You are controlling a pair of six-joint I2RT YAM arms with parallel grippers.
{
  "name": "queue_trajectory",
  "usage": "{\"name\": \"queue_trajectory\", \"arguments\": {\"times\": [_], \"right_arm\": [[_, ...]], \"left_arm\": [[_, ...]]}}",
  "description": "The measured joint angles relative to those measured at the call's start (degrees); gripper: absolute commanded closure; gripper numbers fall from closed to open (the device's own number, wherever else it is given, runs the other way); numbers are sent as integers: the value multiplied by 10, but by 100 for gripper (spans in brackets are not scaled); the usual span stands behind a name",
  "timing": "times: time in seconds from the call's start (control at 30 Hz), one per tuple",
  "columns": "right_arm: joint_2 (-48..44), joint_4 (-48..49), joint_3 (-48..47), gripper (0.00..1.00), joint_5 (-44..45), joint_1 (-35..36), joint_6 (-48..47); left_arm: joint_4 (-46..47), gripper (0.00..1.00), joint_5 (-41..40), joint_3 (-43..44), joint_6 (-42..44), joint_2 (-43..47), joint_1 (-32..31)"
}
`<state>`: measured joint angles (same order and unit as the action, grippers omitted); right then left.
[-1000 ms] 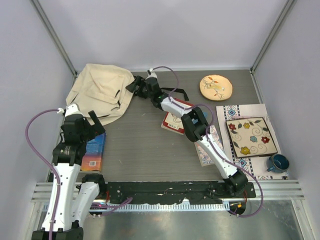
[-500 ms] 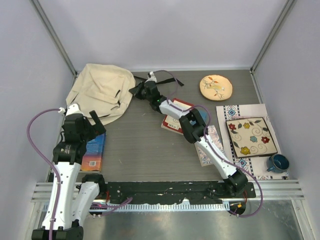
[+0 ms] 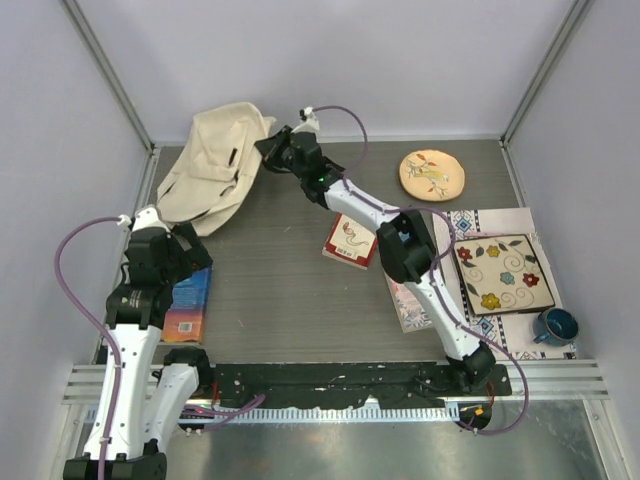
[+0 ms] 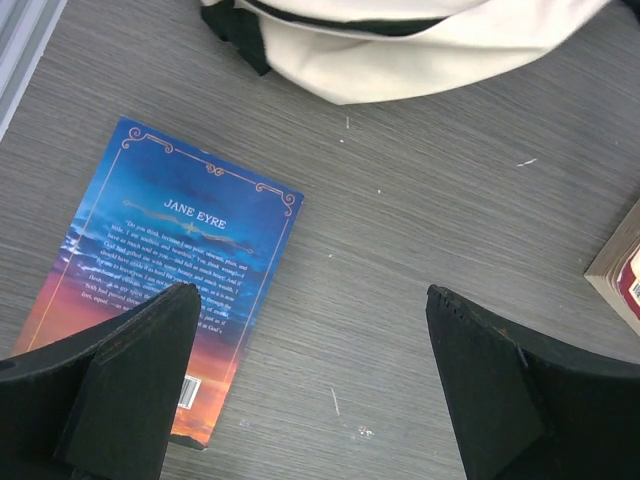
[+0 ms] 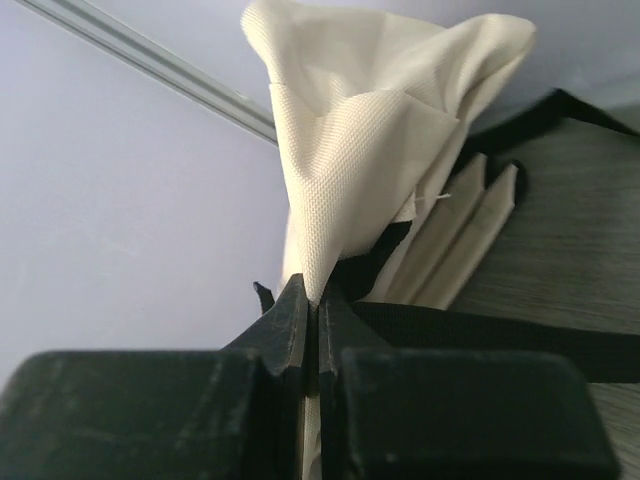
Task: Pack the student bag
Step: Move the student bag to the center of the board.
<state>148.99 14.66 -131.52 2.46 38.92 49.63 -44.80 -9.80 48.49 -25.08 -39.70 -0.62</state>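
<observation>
Right gripper (image 5: 312, 300) is clamped fully closed on a fold of the student bag (image 3: 215, 165), with cream cloth pinched between its jaws. The student bag lies at the far left corner of the desk (image 3: 280, 280). Its gripped edge is raised above the surface and bunched into a peak. It is soft, woven cream fabric with thin black straps trailing beneath. Left gripper (image 4: 310, 295) hangs spread wide and empty over the desk, beside a blue Jane Eyre book (image 4: 170, 250).
</observation>
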Motion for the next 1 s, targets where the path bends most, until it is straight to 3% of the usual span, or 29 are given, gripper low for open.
{"name": "queue_trajectory", "arguments": {"times": [0.13, 0.37, 0.5, 0.77, 1.0], "right_arm": [[-107, 29, 102, 99, 21, 0, -5], [-346, 128, 452, 99, 80, -4, -12], [-440, 150, 606, 99, 100, -9, -15], [-588, 126, 766, 99, 112, -7, -17], [-696, 201, 965, 99, 147, 14, 55]], "left_arm": [[1, 0, 0, 0, 0, 9, 0], [17, 0, 13, -5, 1, 35, 0], [55, 0, 74, -28, -4, 55, 0], [96, 0, 143, -52, -118, 89, 0], [146, 1, 270, -59, -195, 42, 0]]}}
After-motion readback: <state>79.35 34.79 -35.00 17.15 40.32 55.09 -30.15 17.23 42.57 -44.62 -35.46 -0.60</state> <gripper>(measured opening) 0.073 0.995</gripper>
